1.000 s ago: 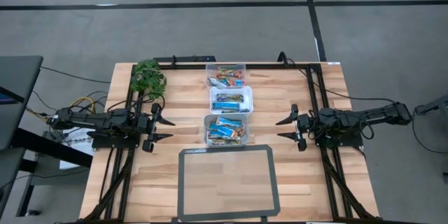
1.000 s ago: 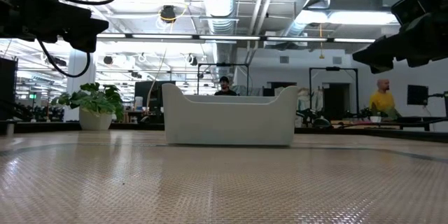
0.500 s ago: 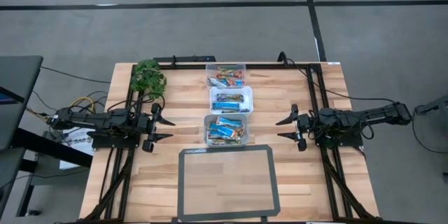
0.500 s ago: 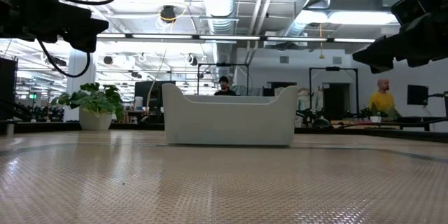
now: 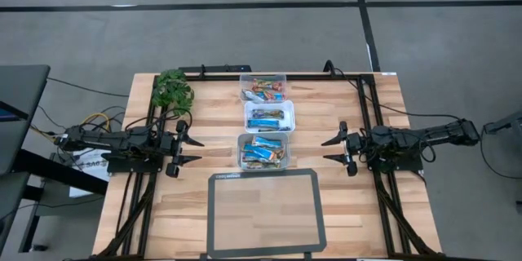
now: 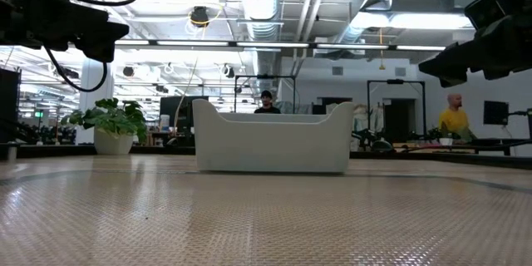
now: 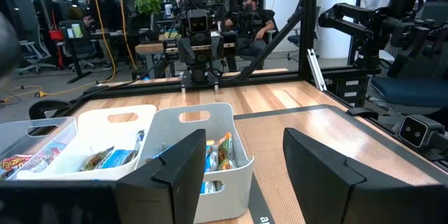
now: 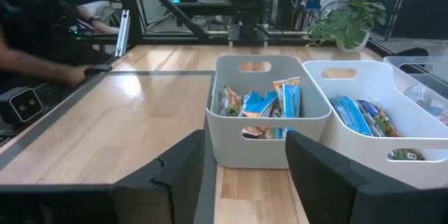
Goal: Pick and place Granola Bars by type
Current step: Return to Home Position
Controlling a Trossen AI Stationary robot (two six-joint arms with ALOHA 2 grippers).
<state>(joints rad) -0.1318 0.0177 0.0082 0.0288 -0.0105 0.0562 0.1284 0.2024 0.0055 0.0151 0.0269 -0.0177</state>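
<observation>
The Granola Bars lie in three bins standing in a row down the table's middle. The far clear bin [image 5: 263,88] holds reddish multicoloured bars [image 7: 24,159]. The middle white bin [image 5: 270,117] holds blue and brown-green ones [image 8: 350,115]. The near grey bin [image 5: 264,151] holds a mix of blue and orange-brown bars [image 8: 269,103]. My left gripper [image 5: 196,150] hovers open at the table's left, pointing level at the near bin [image 7: 210,150], well short of it. My right gripper [image 5: 327,151] hovers open at the table's right, facing the same bin [image 8: 266,122] across a stretch of bare wood.
A dark-framed mat [image 5: 265,212] lies at the near centre, in front of the bins. A green leafy plant [image 5: 172,90] stands at the far left corner. Black rails [image 5: 371,114] run along both sides of the table. People show in the room behind [image 6: 453,116].
</observation>
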